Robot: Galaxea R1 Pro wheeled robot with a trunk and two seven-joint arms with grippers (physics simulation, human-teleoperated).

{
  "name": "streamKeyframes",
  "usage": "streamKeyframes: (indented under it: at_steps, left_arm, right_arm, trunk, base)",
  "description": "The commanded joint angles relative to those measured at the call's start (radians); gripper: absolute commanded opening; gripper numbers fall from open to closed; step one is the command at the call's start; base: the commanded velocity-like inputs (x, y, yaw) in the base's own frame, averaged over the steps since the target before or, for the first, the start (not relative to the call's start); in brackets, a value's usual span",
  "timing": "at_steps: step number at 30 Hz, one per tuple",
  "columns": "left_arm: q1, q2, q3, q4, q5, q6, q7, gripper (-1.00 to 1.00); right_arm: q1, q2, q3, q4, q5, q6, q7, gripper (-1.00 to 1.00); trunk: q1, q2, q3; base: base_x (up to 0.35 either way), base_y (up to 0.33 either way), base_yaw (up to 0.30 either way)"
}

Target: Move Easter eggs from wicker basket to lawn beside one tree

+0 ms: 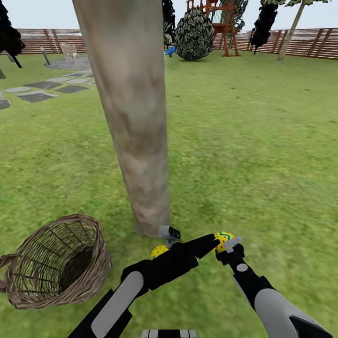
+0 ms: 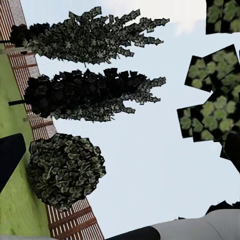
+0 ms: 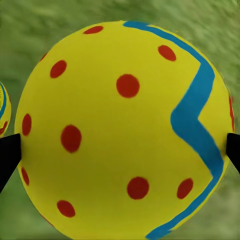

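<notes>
As the eggs belonged beside the tree (image 1: 136,141), one egg (image 3: 125,130) was clamped in the right end effector (image 1: 224,244) just beside its base.

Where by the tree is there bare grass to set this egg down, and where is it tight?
Bare lawn lies on the right arm's side of the tree, beyond the held egg. It is crowded at the trunk's foot, where a second egg lies under the left arm, with the basket further that way.
</notes>
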Motion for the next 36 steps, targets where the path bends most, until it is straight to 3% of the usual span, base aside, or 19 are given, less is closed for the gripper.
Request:
streamKeyframes:
  at_steps: [1,6,10,13,20,28,36]
  left_arm:
    - [0.000,0.000,0.000,0.000,0.009,0.008,0.001,1.00]
    - [0.000,0.000,0.000,0.001,0.010,0.008,0.001,1.00]
    - [0.000,0.000,0.000,0.000,0.010,0.009,0.001,1.00]
    - [0.000,0.000,0.000,0.000,0.010,0.009,0.001,1.00]
    - [0.000,0.000,-0.001,0.000,0.011,0.009,0.001,1.00]
    - [0.000,0.001,0.000,0.002,0.011,0.007,0.000,1.00]
    - [0.000,0.001,0.000,0.002,0.011,0.007,0.001,1.00]
  right_arm:
    - [-0.001,0.000,-0.008,0.003,0.010,-0.005,0.002,-1.00]
    - [-0.001,-0.007,-0.012,0.001,0.003,0.000,0.020,-1.00]
    - [-0.001,-0.009,-0.017,0.000,-0.002,0.003,0.127,-1.00]
    - [-0.001,-0.009,-0.017,-0.001,-0.005,0.004,0.148,-1.00]
    - [-0.001,-0.002,-0.016,-0.008,-0.005,-0.003,0.138,-1.00]
    - [-0.001,0.000,-0.014,-0.005,-0.005,-0.004,0.136,-1.00]
    - [-0.001,-0.001,-0.014,-0.009,-0.006,-0.004,0.101,-1.00]
  trunk:
    - [0.004,-0.008,-0.004]
    - [0.023,-0.043,-0.020]
    - [0.038,-0.071,-0.032]
    - [0.050,-0.092,-0.041]
    - [0.077,-0.141,-0.063]
    - [0.077,-0.141,-0.063]
    - [0.077,-0.141,-0.063]
  base:
    - [0.000,0.000,0.000]
    - [0.000,0.000,0.000]
    - [0.000,0.000,0.000]
    - [0.000,0.000,0.000]
    - [0.000,0.000,0.000]
    - [0.000,0.000,0.011]
    - [0.002,0.000,0.255]
